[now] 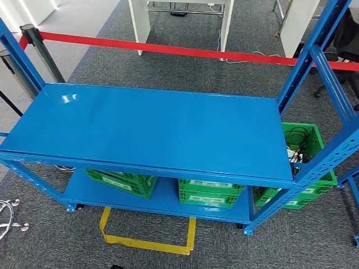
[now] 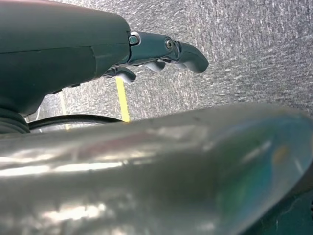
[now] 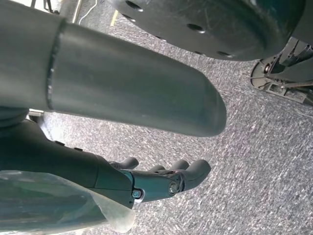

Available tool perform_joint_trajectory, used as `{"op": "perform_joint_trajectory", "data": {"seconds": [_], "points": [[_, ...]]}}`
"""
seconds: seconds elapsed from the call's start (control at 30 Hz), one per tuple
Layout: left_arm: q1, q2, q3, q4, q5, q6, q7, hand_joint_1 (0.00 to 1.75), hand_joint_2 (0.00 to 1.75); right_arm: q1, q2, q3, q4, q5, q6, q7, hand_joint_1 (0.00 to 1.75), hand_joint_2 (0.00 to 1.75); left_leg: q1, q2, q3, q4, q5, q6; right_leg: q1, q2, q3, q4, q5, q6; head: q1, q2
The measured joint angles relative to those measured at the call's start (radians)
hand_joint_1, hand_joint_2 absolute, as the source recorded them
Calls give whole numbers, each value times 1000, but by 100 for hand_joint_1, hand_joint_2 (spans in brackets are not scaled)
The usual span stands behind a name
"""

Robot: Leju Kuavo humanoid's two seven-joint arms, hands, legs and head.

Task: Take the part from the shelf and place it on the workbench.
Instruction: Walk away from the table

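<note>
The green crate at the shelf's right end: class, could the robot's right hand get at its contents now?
Probably not yet. The right hand hangs over carpet, holding nothing, and the green crate sits behind a blue strut.

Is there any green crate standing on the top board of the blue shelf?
No, the top board is bare; the green crates stand on the lower board.
</note>
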Motion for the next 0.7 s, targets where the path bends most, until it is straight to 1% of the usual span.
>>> {"op": "perform_joint_trajectory", "data": {"seconds": [0.7], "points": [[1, 0, 0, 0, -23, 17, 35, 0, 0, 0, 1, 0, 0, 10, 10, 23, 0, 0, 0, 0, 0, 0, 0, 0, 0, 0, 0, 0, 0, 0, 0, 0]]}}
